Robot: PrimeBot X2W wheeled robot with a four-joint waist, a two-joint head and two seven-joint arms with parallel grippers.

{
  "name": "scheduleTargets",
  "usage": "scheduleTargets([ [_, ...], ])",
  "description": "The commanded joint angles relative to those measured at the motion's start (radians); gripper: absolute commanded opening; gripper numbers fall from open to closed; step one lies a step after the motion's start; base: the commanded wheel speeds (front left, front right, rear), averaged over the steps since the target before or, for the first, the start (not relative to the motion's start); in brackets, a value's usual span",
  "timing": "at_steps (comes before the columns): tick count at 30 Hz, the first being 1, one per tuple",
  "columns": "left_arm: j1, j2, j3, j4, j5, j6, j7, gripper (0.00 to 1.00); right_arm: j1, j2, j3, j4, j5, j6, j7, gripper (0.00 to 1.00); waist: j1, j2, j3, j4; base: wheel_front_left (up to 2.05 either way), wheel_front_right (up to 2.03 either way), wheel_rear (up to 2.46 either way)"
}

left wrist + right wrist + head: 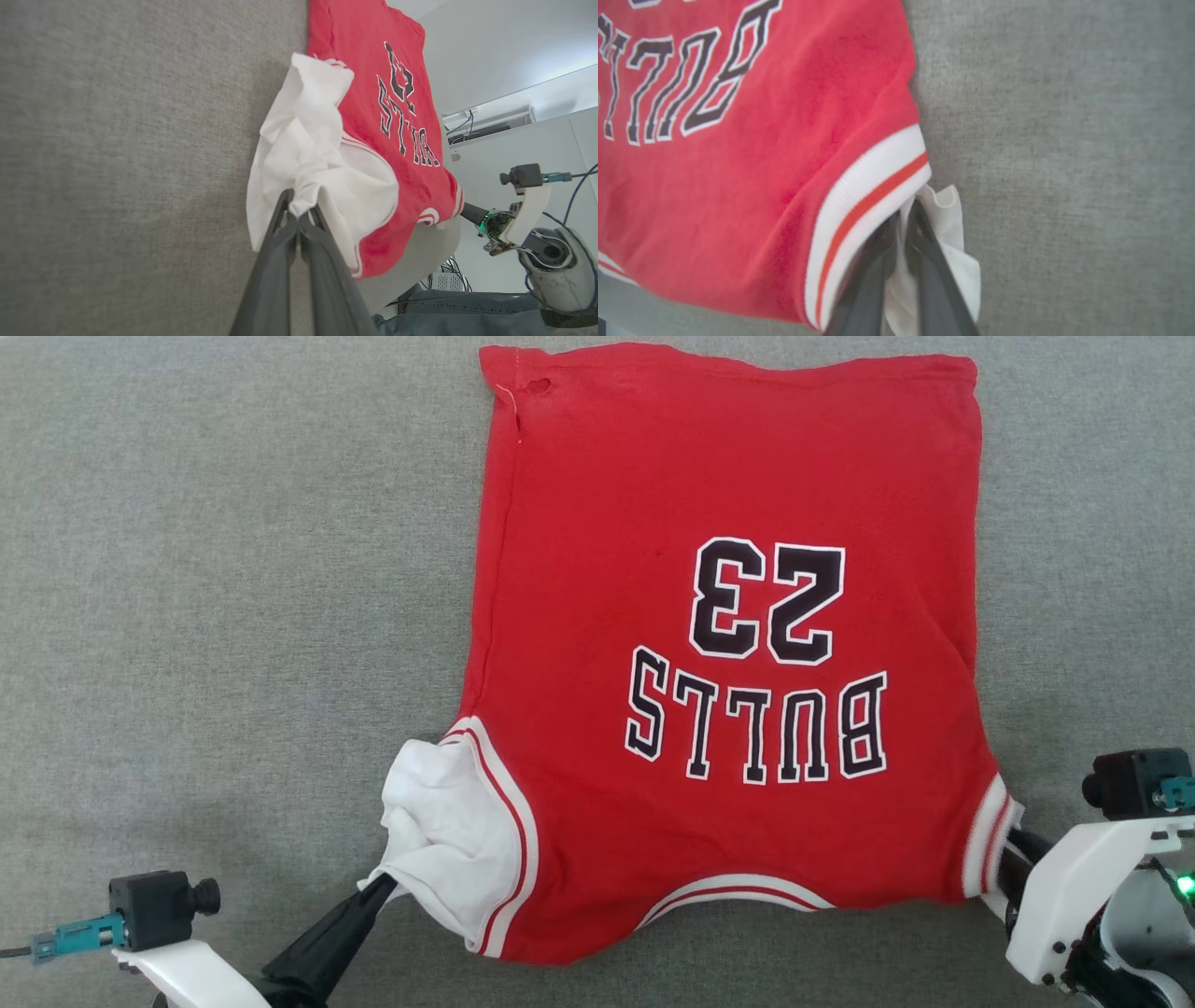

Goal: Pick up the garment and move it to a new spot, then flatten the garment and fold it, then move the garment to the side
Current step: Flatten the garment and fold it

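The garment [728, 709] is being held spread, lettering up, on the grey surface [187, 616]. Flattening is judged nearly done; folding and moving aside are yet to come. At the garment's near corners, one bunched white sleeve is being pinched by the closed left gripper [299, 207], the other by the right gripper [906, 210], jaws almost together. "BULLS" and "23" are being shown upside down.

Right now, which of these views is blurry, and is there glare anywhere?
Head view: sharp, evenly lit, no glare on the garment. Right wrist view: soft, the right tool and trim smeared. Left wrist view: crisp on the white sleeve, background wall washed out.
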Motion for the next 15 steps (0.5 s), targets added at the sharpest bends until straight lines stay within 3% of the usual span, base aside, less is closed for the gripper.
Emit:
scheduleTargets([
  [1, -0.01, -0.001, 0.0, 0.003, 0.006, 0.002, -0.005, 0.0, 0.002, 0.0, 0.007, 0.026, -0.013, -0.006, 0.0, 1.0, 0.0, -0.0001, 0.0, -0.001, 0.0, 0.0, 0.0],
  [9, -0.013, -0.008, 0.012, -0.005, 0.033, 0.002, -0.01, 0.0, -0.074, -0.059, -0.053, -0.204, -0.011, -0.003, 0.066, 1.0, 0.0, -0.0001, 0.015, 0.004, 0.0, 0.0, 0.0],
  [12, -0.017, -0.017, 0.032, -0.02, 0.057, 0.002, -0.01, 0.0, -0.182, -0.1, -0.082, -0.272, -0.025, -0.003, 0.136, 1.0, 0.0, -0.0001, 0.039, 0.01, 0.0, 0.0, 0.0],
  [15, -0.03, -0.024, 0.047, -0.049, 0.074, 0.002, -0.01, 0.0, -0.338, -0.134, -0.111, -0.262, -0.052, -0.003, 0.2, 1.0, 0.0, -0.0001, 0.073, 0.028, 0.0, 0.0, 0.0],
])
